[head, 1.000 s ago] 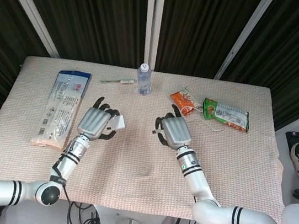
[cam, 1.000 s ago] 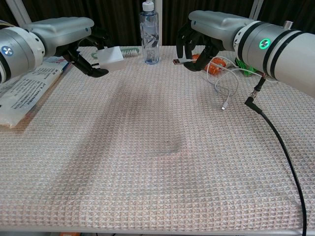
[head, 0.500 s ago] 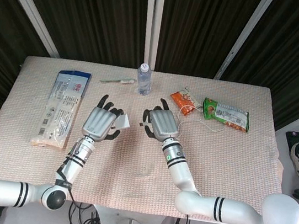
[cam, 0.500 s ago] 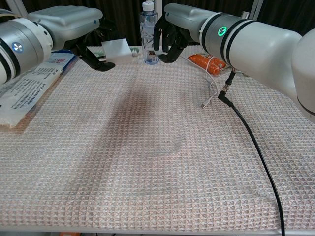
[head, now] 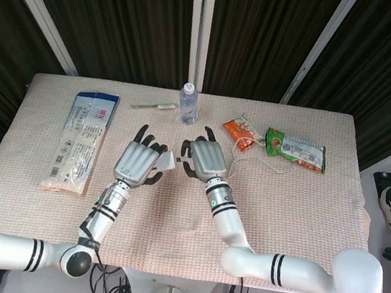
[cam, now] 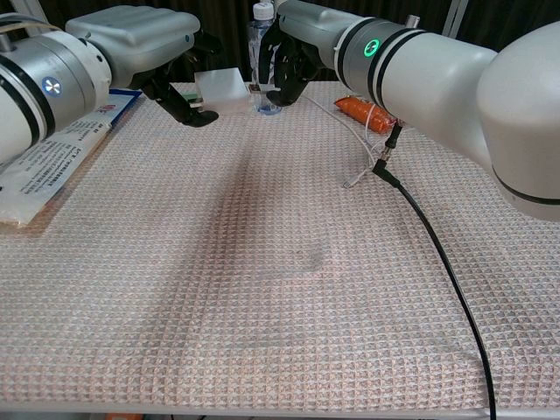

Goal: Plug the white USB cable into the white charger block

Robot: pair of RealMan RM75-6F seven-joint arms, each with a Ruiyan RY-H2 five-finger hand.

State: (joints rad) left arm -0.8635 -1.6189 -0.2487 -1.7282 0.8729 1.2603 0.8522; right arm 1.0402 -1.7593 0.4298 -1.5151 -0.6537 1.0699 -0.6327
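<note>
Dark curtains hung behind the table (head: pixel 296 204) with its woven pinkish cloth. Above the middle of it, the left hand (head: pixel 134 165) held the white charger block (cam: pixel 220 88) in its fingertips. Just beside it, the right hand (head: pixel 205 159) pinched the plug end of the white USB cable (cam: pixel 360 122), plug facing the block, the cord trailing back toward the orange snack packet (head: pixel 239 132). Farther back stood a water bottle (head: pixel 188 104).
</note>
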